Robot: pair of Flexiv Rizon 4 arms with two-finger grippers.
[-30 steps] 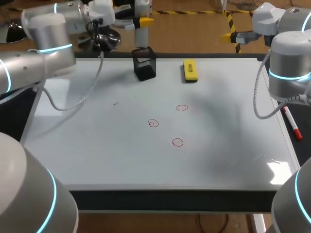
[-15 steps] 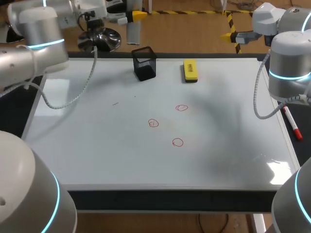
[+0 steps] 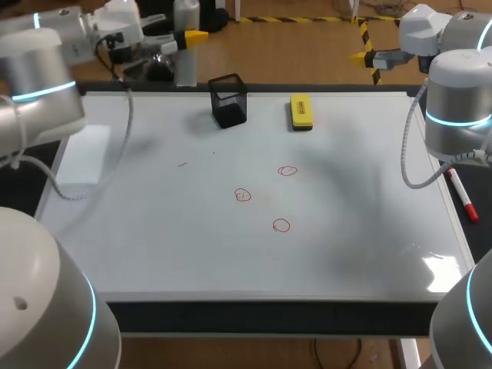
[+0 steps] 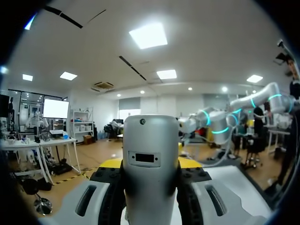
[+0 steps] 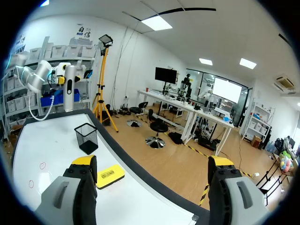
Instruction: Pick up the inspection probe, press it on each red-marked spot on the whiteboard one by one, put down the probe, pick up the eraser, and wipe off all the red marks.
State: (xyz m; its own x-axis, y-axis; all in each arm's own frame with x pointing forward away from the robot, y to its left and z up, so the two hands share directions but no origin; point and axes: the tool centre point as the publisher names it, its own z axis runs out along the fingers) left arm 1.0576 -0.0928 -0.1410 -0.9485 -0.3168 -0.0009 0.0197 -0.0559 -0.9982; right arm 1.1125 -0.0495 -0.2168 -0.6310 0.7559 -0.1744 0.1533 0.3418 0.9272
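Probe: grey-white cylinder, held upright in the left hand and clear of the board. It stands at the far edge of the whiteboard, to the left of the mesh holder.
Left hand: clamped on the probe from two sides. In the left wrist view the probe's body fills the gap between the fingers, with the yellow tips showing just behind it.
Left arm: enters from the left and is drawn up over the far-left corner of the worktop, with the wrist roughly level and the hand pointing toward the middle.
Right hand: fingers wide apart with nothing between them, and both yellow tips in plain sight.
Right arm: raised over the right edge of the board, with the hand at the far-right corner, off the surface.
Whiteboard: lies flat on the dark worktop and covers most of it.
Red marks: three small circles in a loose cluster near the board's centre, none wiped.
Eraser: yellow block lying flat near the far edge, just right of the mesh holder and well apart from both hands.
Mesh holder: black, upright, at the far edge of the board.
Marker: red-capped pen lying along the right rim of the board.
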